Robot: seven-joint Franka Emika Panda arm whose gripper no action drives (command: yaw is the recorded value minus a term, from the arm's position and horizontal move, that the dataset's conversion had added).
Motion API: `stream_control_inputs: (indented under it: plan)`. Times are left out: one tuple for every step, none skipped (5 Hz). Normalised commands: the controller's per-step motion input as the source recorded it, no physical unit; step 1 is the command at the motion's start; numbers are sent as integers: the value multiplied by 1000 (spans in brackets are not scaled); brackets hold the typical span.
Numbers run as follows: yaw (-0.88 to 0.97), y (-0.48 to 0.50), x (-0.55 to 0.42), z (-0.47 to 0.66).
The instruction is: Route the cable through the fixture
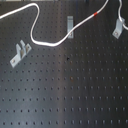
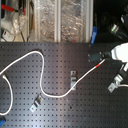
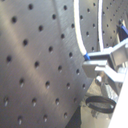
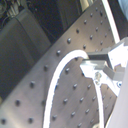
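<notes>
Hidden or unclear items:
- In the first exterior view the claw is lying outside the frame. The cable (image 1: 50,44) is leaving the top edge just past its red band (image 1: 96,14) and re-entering further toward the first exterior view's right.
- In the second exterior view the white arm (image 2: 120,51) is being cut off at the right edge, and the dark parts below it are too blurred to resolve.
- Both wrist views are blurred, and only part of the claw is showing.

Claw state: in the second wrist view the claw (image 4: 89,64) is clenching on the cable (image 4: 60,70), which is arcing across the worktop (image 4: 45,75) and ending at the fingertips. The first wrist view is showing the same grip less clearly.

Cable position: it is snaking over the worktop (image 1: 75,90) from the first exterior view's left, passing the U-clip (image 1: 19,54) and running at the narrow clip (image 1: 70,22). The section beyond the red band is rising toward the claw.

Fixture: the fixture (image 1: 118,26) is standing at the first exterior view's right. The returning cable is reaching its forked top. Whether it is sitting between the prongs cannot be determined. In the second exterior view the fixture (image 2: 114,85) is lying just below the arm, near the red band (image 2: 98,64).
</notes>
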Motion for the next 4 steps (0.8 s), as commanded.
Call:
stream_control_inputs:
  plan:
    - [294, 279, -21, -13]
    - [20, 34, -5, 0]
    - [374, 584, -216, 0]
    - [0, 6, -54, 1]
